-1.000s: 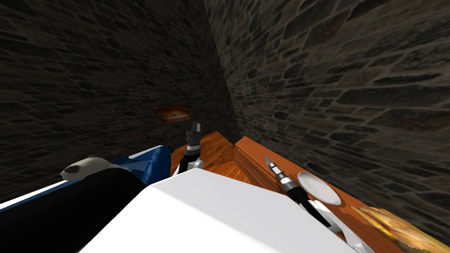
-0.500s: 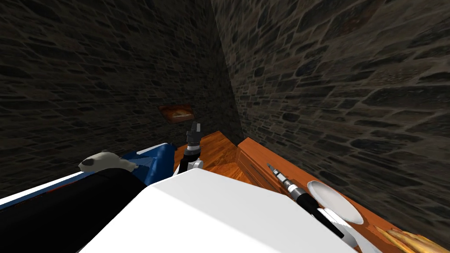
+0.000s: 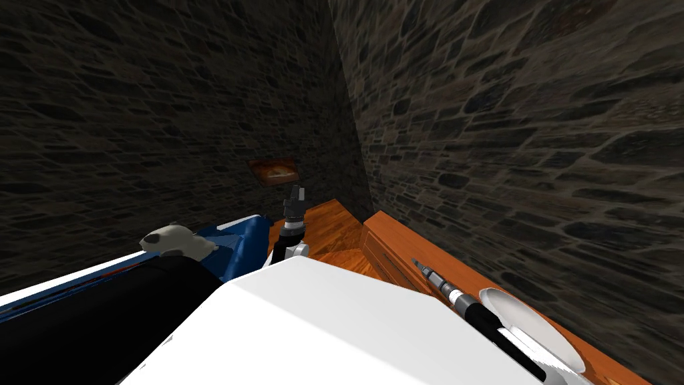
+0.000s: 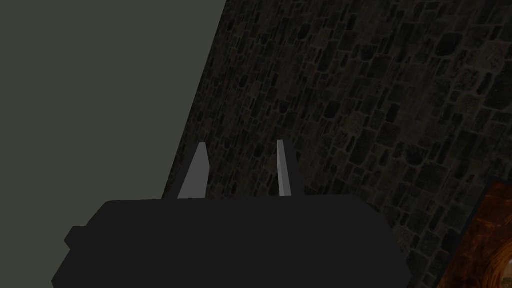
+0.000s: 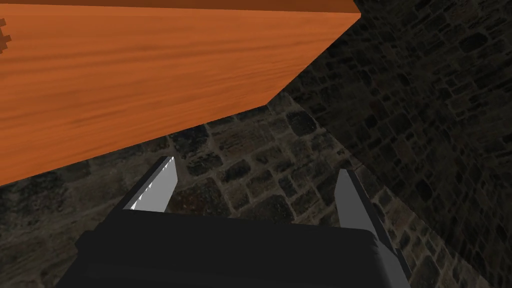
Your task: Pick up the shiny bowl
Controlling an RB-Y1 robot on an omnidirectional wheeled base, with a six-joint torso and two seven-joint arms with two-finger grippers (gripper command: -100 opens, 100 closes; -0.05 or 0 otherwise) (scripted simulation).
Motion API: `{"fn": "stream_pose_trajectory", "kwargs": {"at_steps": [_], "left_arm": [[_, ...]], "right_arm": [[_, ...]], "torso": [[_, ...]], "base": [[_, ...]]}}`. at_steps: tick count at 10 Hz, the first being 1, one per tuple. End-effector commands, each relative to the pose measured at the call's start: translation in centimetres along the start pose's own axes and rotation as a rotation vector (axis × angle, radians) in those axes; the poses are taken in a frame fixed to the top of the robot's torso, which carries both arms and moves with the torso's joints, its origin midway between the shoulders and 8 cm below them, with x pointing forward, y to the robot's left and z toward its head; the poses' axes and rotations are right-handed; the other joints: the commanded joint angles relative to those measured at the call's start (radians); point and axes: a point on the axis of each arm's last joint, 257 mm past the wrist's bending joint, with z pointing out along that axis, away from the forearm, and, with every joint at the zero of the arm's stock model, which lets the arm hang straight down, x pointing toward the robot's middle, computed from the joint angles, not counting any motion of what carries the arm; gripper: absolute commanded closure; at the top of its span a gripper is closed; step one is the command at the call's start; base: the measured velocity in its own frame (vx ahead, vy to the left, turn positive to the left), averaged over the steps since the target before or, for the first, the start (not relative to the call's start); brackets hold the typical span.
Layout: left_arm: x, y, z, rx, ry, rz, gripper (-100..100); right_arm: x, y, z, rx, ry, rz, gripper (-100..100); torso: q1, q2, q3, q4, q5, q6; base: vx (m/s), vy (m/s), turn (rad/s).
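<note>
A pale, shallow bowl (image 3: 534,321) is seen lying on the wooden desk (image 3: 399,237), at the desk's near end, close to the stone wall (image 3: 534,167) against which the desk is set. Part of the bowl is covered by the right forearm, which is stretched along the desk's front edge. The right claw (image 3: 415,262) is held above the desk top, further toward the desk's far end than the bowl and apart from it. In the right wrist view its two fingers (image 5: 160,185) are spread wide with nothing between them, and the desk's orange top and the wall past the desk's far end are seen beyond them.

The left claw (image 3: 296,192) is raised off the desk's far front corner, over the wooden floor (image 3: 334,230). In the left wrist view its fingers (image 4: 200,170) are parted by a narrower gap, and nothing is held between them.

A framed picture (image 3: 274,170) is hung on the wall beyond the desk's far end. A bed (image 3: 237,247) with a blue frame is placed across the floor from the desk, well apart from it, and a white and dark soft toy (image 3: 175,240) is laid on it.
</note>
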Motion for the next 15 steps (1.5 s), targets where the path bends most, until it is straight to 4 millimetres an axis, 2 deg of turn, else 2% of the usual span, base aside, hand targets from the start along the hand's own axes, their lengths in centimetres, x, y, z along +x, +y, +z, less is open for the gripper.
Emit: {"fn": "stream_pose_trajectory", "kwargs": {"at_steps": [1,3,6,7,10,11,14,15], "left_arm": [[0.0,0.0,0.0,0.000,0.000,0.000,0],[0.0,0.0,0.0,0.000,0.000,0.000,0],[0.0,0.0,0.0,0.000,0.000,0.000,0],[0.0,0.0,0.0,0.000,0.000,0.000,0],[0.0,0.0,0.0,0.000,0.000,0.000,0],[0.0,0.0,0.0,0.000,0.000,0.000,0],[0.0,0.0,0.0,0.000,0.000,0.000,0],[0.0,0.0,0.0,0.000,0.000,0.000,0]], "right_arm": [[0.8,-2.5,-0.9,0.050,0.046,-0.067,-100],[1.0,-3.4,-1.2,0.069,0.050,-0.065,-100],[2.6,-10.2,-5.3,0.209,0.181,-0.232,-100],[2.6,-10.2,-5.3,0.209,0.181,-0.232,-100],[4.1,-15.5,-9.8,0.312,0.311,-0.377,-100],[4.1,-15.6,-9.9,0.314,0.312,-0.377,-100],[5.6,-19.4,-14.2,0.382,0.434,-0.491,-100],[5.6,-19.4,-14.2,0.382,0.434,-0.491,-100]], "torso": [[0.000,0.000,0.000,0.000,0.000,0.000],[-0.001,0.000,0.000,0.000,0.000,0.000],[-0.003,0.000,0.000,0.000,0.000,0.000],[-0.005,0.000,0.000,0.000,-0.001,0.000],[-0.005,0.000,0.000,0.000,-0.001,0.000],[-0.007,0.001,0.000,0.000,-0.001,0.000],[-0.006,0.002,0.001,0.000,-0.001,0.000],[-0.006,0.003,0.002,0.001,-0.001,0.000]], "base": [[0.020,-0.025,0.090],[0.013,-0.018,0.038],[0.019,-0.061,0.141],[0.018,-0.078,0.052],[0.006,-0.092,0.113],[-0.005,-0.101,0.041],[-0.015,-0.099,0.091],[-0.027,-0.086,0.014]]}}
